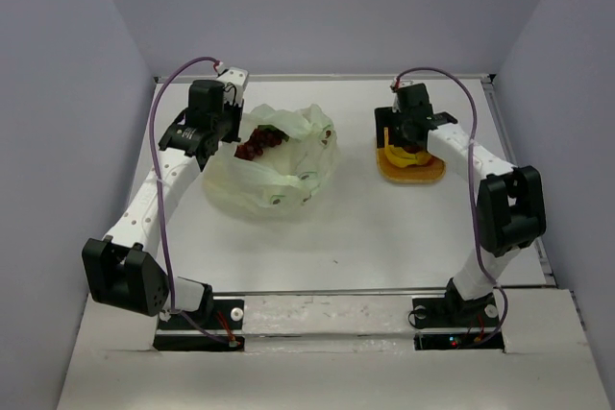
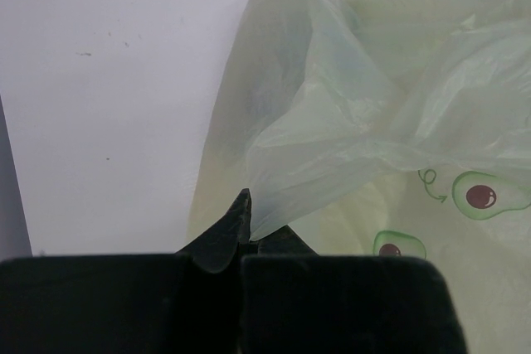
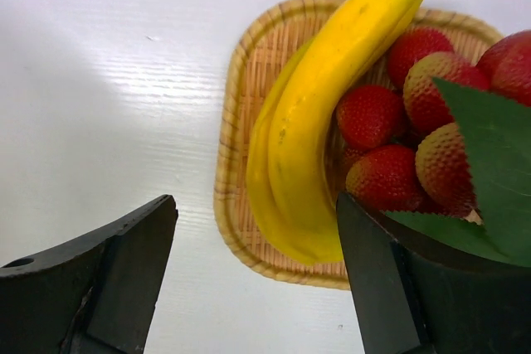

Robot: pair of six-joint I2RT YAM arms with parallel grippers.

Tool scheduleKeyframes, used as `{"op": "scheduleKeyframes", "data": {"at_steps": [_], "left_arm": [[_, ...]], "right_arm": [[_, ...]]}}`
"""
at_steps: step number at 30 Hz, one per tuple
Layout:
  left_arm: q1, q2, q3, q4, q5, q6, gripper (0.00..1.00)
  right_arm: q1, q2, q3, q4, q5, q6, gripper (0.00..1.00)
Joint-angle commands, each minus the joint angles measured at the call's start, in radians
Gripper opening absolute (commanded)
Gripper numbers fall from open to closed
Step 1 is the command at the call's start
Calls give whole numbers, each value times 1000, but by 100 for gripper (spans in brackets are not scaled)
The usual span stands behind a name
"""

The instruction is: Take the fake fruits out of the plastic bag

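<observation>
Left pincer [image 2: 253, 221] fills the lens: clenched on a fold of the bag [image 2: 373, 122] at its left rim. Bag sits on the surface [image 2: 108, 80], left of centre, mouth open upward. Grapes [image 1: 261, 146] are inside at the mouth, just right of the left pincer, a dark clump stretched roughly left-right. Can't tell if anything sits under them.

Right pincer [image 3: 255, 205] is released, jaws wide, gripping nothing, hanging over the tray [image 3: 241, 80] at far right. Banana [image 3: 332, 97] lies in the tray with its long axis running away from the pincer. One jaw is well clear; the other is close to its near end, contact unclear. Lychees [image 3: 390, 122] with leaves touch its right side.

Key relation, my read: grapes lie well left of the free right pincer, across the gap between tray and bag. Left arm is nearer but busy with the bag, so the right should reach in over the open mouth. Risk: snagging film along with the grapes.
</observation>
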Motion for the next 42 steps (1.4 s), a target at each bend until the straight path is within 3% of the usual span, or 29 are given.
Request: {"op": "scheduleKeyframes", "data": {"at_steps": [1,6,13,17,26,37,42], "left_arm": [[3,-39,8,18,17,-3,0],[4,-30,25,10,20,3,0],[1,-36,25,-14,105,23,0],[1,-41,33,-28,96,32,0],[0,-32,44,-36,97,23,0],[-2,-38,50,-37,92,16,0],[0,-13,48,-5,91,-23,0]], "right_arm": [[59,-110,105,-42,-8,-14,83],[161,-160,200,-85,38,-12,84],[439,-214,308,8,-112,17,67],[491,-265,227,189,-278,109,62],[568,-181,176,305,-329,227,53],[619,140,325,342,-119,444,52],[619,218,325,337,119,612,63]]}}
